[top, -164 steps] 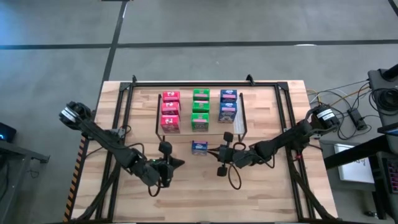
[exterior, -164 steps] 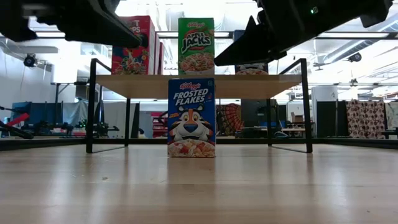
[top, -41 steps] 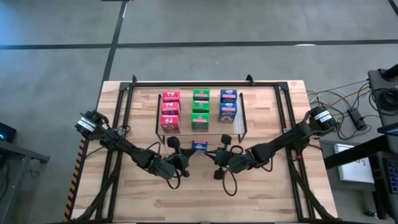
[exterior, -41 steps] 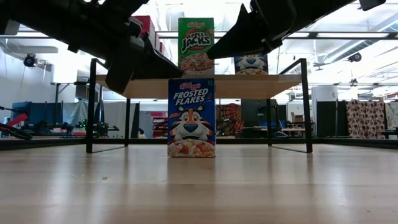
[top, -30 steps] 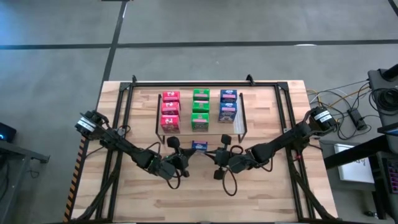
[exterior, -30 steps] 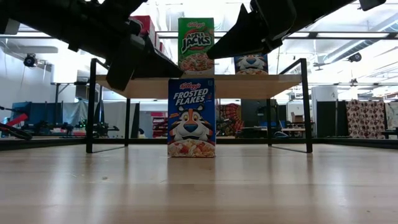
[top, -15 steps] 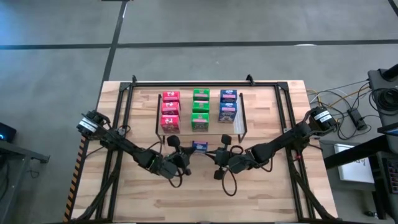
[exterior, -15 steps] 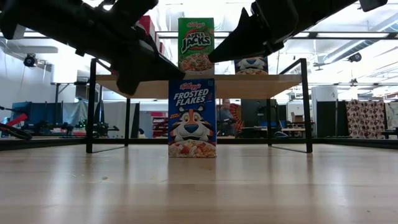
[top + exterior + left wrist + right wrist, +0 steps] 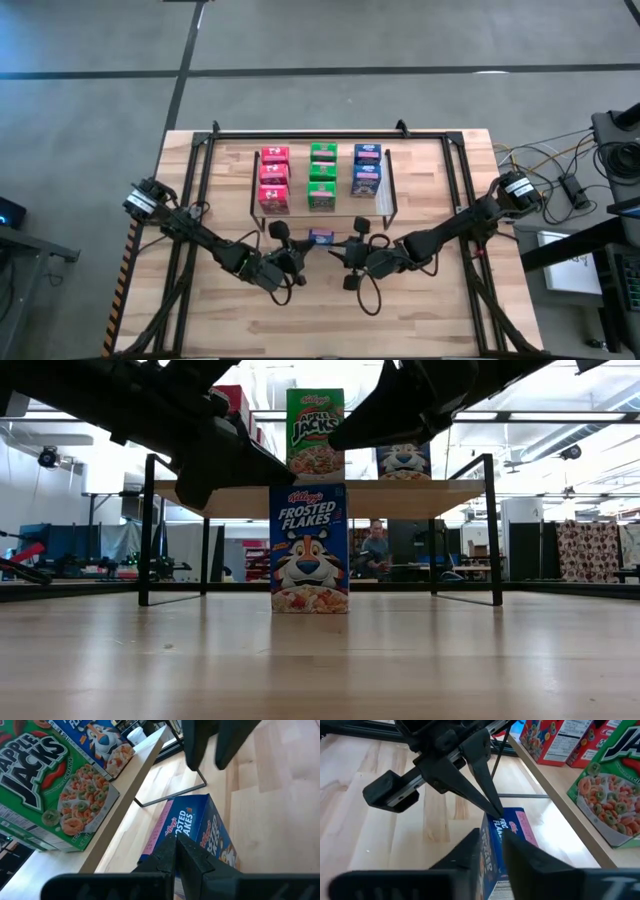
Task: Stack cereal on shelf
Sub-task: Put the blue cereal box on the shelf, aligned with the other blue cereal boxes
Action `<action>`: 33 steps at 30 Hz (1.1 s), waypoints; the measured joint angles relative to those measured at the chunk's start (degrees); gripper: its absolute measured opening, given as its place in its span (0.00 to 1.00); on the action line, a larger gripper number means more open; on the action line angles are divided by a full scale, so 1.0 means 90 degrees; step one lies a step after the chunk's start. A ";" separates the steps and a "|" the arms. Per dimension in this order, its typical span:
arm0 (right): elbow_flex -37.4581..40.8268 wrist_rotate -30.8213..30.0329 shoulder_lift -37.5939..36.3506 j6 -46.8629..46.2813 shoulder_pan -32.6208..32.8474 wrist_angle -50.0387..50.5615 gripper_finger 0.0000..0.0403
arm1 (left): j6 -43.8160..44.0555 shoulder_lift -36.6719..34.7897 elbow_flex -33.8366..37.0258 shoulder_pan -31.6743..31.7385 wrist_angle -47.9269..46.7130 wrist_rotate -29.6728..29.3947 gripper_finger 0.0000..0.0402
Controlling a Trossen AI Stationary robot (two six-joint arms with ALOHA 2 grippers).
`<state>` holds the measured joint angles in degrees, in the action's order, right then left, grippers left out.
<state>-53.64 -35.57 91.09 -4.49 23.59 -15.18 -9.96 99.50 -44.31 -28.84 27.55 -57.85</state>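
Note:
A blue Frosted Flakes cereal box point(image 9: 320, 236) point(image 9: 309, 550) stands upright on its bottom on the table, just in front of the shelf point(image 9: 300, 185) point(image 9: 420, 498). On the shelf stand three red boxes point(image 9: 274, 180), three green boxes point(image 9: 322, 175) and two blue boxes point(image 9: 367, 170). My left gripper point(image 9: 299, 246) point(image 9: 175, 847) is shut and sits at the box's top left end. My right gripper point(image 9: 341, 249) point(image 9: 492, 834) hovers narrowly open over the box's top right end without touching it. My left gripper meets the standing blue box at the left end of its top edge point(image 9: 501, 815) with its shut fingertips point(image 9: 492, 809). The fingers slant down from the table's left and near side. The box stays upright with its bottom on the table.
The shelf's black wire legs point(image 9: 146, 530) point(image 9: 493, 530) stand left and right of the box. The larger black frame point(image 9: 205, 160) runs round the table. Bare wood lies on the near side point(image 9: 320, 320). A person point(image 9: 378, 550) sits in the room beyond.
My left gripper has come down and across to the box's top left end. My right gripper has crept slightly toward the table's left above the box. The box has shifted very slightly where it stands.

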 joint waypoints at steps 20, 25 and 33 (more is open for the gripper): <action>-0.0044 -0.0046 0.0179 -0.0053 -0.0060 -0.0024 0.67 | 0.0068 0.0002 -0.0005 -0.0032 0.0022 0.0169 0.00; -0.0042 -0.0053 0.0377 -0.0051 -0.0161 -0.0013 0.67 | 0.0070 0.0002 -0.0005 -0.0043 0.0019 0.0168 0.00; -0.0331 -0.0065 0.0555 0.0311 -0.0227 0.0075 0.67 | 0.0070 0.0005 -0.0005 -0.0051 0.0017 0.0166 0.00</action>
<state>-56.62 -36.15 96.08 -1.70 21.56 -14.51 -9.32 99.55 -44.36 -29.30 27.70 -56.36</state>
